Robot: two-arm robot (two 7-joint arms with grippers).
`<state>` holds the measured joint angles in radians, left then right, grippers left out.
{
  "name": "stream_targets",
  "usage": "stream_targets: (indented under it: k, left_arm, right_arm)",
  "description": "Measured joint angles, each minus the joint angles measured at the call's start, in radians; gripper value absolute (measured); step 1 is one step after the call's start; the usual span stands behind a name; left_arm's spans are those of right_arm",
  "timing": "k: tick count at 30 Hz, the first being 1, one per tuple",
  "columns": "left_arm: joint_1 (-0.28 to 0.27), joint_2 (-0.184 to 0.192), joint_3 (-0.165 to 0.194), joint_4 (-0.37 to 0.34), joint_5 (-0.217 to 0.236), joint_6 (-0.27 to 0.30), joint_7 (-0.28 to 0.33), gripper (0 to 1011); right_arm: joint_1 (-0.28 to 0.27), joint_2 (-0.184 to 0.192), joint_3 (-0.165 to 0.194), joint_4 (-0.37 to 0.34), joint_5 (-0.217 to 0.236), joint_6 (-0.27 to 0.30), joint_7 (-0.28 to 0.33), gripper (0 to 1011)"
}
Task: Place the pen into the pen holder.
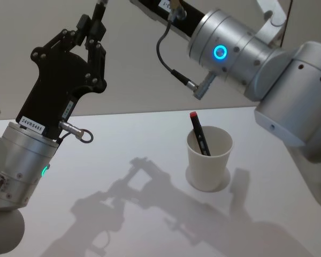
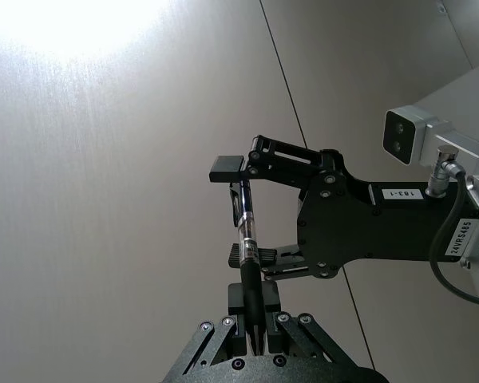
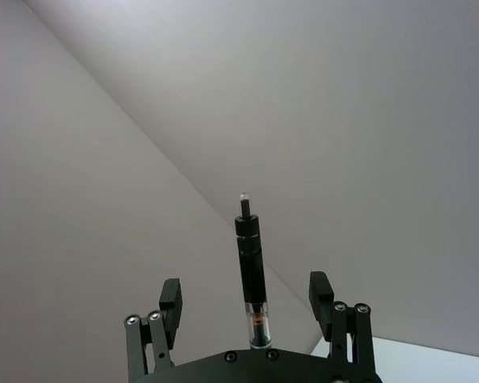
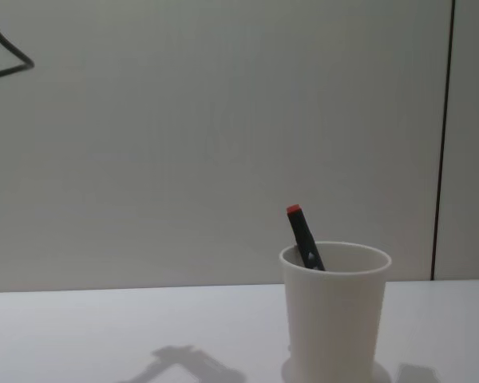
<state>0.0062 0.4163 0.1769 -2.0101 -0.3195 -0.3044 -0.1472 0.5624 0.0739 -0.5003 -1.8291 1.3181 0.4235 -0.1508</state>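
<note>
In the left wrist view, my left gripper [image 2: 254, 307] is shut on the dark end of a black and clear pen [image 2: 246, 231]. The pen's far end reaches in between the fingers of my right gripper [image 2: 233, 211], which is open. From the right wrist, the pen [image 3: 249, 255] stands midway between the spread fingers of the right gripper [image 3: 244, 291], touching neither. Both arms are raised high above the table. The pen holder [image 1: 208, 160] [image 4: 333, 319], a white paper cup, stands upright on the table below my right arm [image 1: 230, 48].
A second black pen with a red end [image 1: 199, 134] [image 4: 303, 235] leans inside the cup. The white table [image 1: 123, 160] spreads around it, backed by a plain wall. My left arm [image 1: 27, 155] rises at the left.
</note>
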Motion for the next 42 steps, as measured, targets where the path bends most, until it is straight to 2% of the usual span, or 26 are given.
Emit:
stream_targets:
  k: [9, 14, 22, 27, 28, 34, 38, 42]
  left_arm:
    - [0.000, 0.000, 0.000, 0.000, 0.000, 0.000, 0.000, 130]
    - [0.000, 0.000, 0.000, 0.000, 0.000, 0.000, 0.000, 130]
    - [0.000, 0.000, 0.000, 0.000, 0.000, 0.000, 0.000, 130]
    - [0.000, 0.000, 0.000, 0.000, 0.000, 0.000, 0.000, 130]
    - [0.000, 0.000, 0.000, 0.000, 0.000, 0.000, 0.000, 130]
    - [0.000, 0.000, 0.000, 0.000, 0.000, 0.000, 0.000, 130]
    - [0.000, 0.000, 0.000, 0.000, 0.000, -0.001, 0.000, 130]
    - [0.000, 0.000, 0.000, 0.000, 0.000, -0.002, 0.000, 130]
  right_arm:
    - [0.000, 0.000, -0.001, 0.000, -0.001, -0.001, 0.000, 997]
    - [0.000, 0.000, -0.001, 0.000, -0.002, -0.002, 0.000, 907]
    - [0.000, 0.000, -0.001, 0.000, -0.002, -0.002, 0.000, 679]
    - [0.000, 0.000, -0.001, 0.000, -0.002, -0.002, 0.000, 486]
    - [0.000, 0.000, -0.001, 0.000, -0.002, -0.002, 0.000, 486]
    - [0.000, 0.000, -0.001, 0.000, -0.002, -0.002, 0.000, 260]
    - [0.000, 0.000, -0.001, 0.000, -0.003, -0.002, -0.001, 156]
    - [0.000, 0.000, -0.001, 0.000, -0.003, -0.002, -0.001, 145]
